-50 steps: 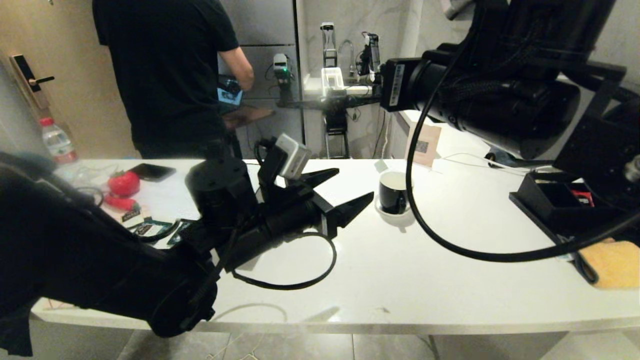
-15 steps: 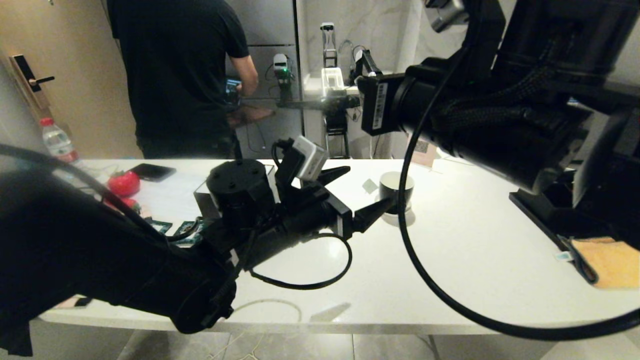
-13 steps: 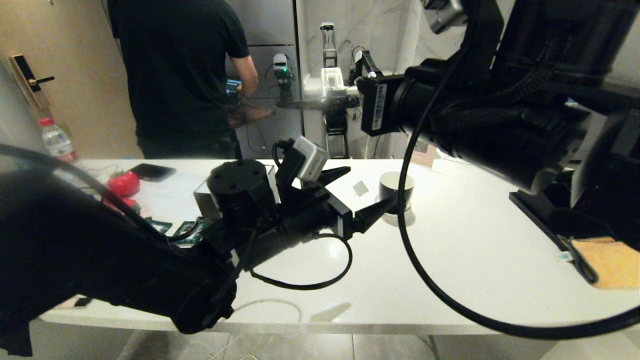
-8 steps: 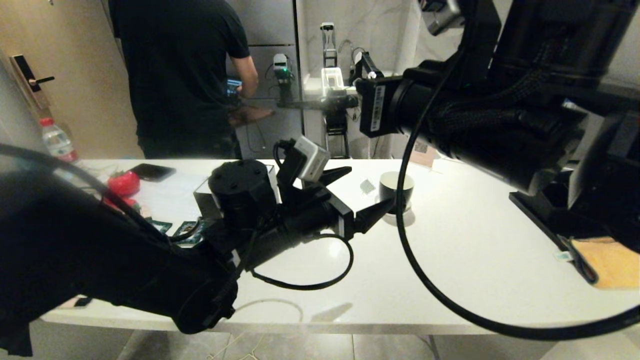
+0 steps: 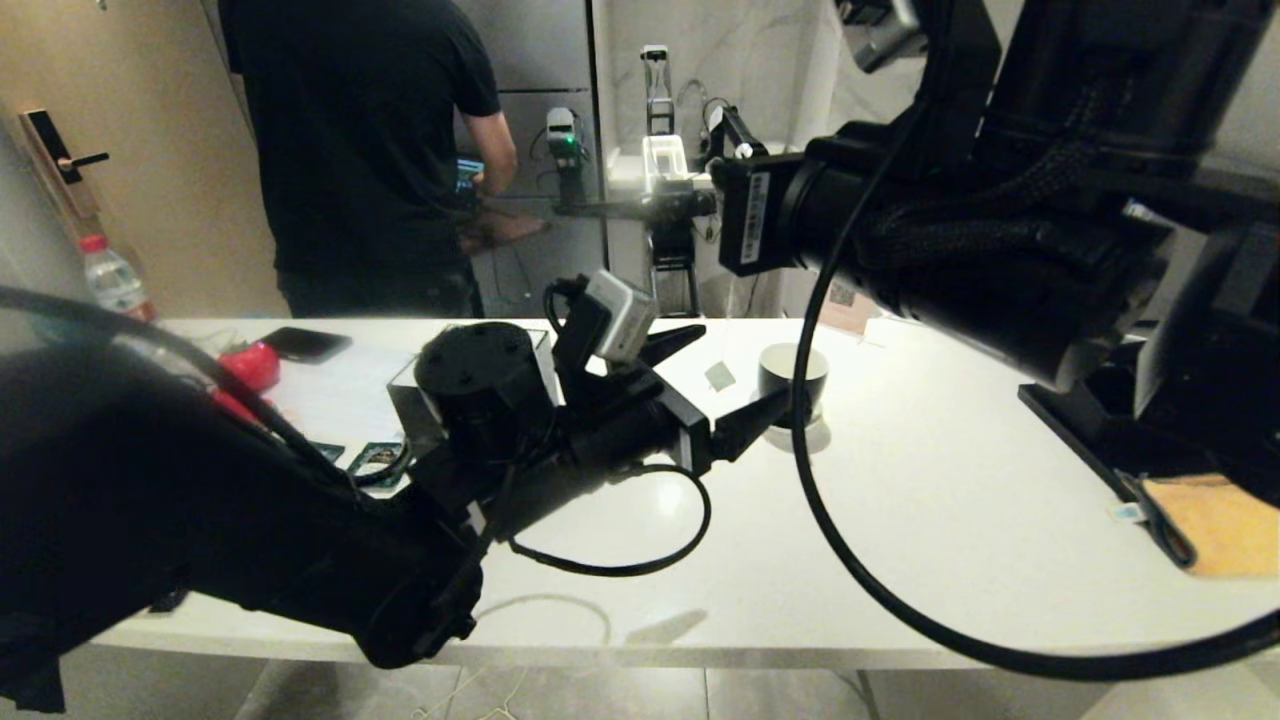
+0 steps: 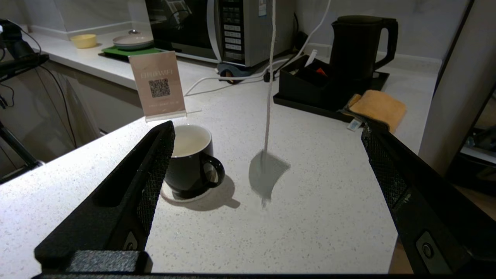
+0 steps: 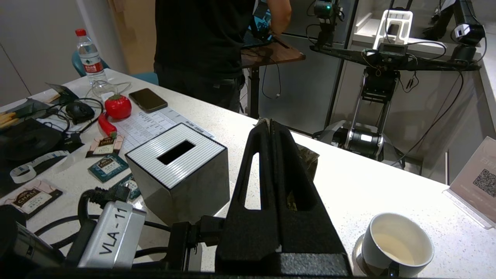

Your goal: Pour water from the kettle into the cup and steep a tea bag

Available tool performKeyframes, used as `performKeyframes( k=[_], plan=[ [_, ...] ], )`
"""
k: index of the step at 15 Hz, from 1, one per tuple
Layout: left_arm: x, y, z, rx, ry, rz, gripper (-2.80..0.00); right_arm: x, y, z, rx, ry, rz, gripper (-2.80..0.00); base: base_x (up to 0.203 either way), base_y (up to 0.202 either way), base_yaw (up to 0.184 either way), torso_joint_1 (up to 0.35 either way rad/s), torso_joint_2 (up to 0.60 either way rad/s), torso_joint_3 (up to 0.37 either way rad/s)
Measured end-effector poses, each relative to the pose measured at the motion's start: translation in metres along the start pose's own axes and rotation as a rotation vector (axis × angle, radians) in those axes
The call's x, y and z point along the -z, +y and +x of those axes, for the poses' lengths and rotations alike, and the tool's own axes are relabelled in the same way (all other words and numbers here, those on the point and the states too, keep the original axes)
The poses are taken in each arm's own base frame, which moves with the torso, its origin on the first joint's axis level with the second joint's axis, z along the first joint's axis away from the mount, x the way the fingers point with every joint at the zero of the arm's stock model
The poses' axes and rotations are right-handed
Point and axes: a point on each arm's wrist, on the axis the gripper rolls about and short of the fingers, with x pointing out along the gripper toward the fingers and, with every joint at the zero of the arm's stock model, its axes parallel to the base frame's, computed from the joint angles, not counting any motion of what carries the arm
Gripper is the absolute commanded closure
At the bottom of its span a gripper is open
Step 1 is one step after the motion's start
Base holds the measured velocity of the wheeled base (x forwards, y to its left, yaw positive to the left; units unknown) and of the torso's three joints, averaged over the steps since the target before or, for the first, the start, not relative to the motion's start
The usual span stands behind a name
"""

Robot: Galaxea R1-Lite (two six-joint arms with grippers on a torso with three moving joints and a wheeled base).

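Two jaws: left gripper (image 6: 267, 162) spread wide beside glossy cup (image 6: 192, 162), right gripper (image 7: 271, 128) clenched on tea bag.

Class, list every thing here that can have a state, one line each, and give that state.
glossy black mug with white interior: upright on its white saucer, no bag inside.
grey-brown pyramid tea bag: held in the right pincer, its tag hanging by the white string beside the mug.
matte black electric kettle: upright, lid shut.
left pincer: open, empty.
right pincer: shut on the tea bag.
clear plastic bottle with red cap: upright, capped.
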Motion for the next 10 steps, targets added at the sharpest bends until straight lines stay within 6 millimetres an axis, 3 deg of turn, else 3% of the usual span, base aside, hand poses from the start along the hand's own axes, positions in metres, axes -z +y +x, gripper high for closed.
performKeyframes(
  k=[10],
  plan=[
    [0.0045,-0.0045,0.0005,0.011,0.013,-0.005,-2.80,-0.0003,0.0001,0.0000,-0.001,-0.001,0.000,0.00,0.000,0.000,0.000,0.000,0.00,0.000]
  ],
)
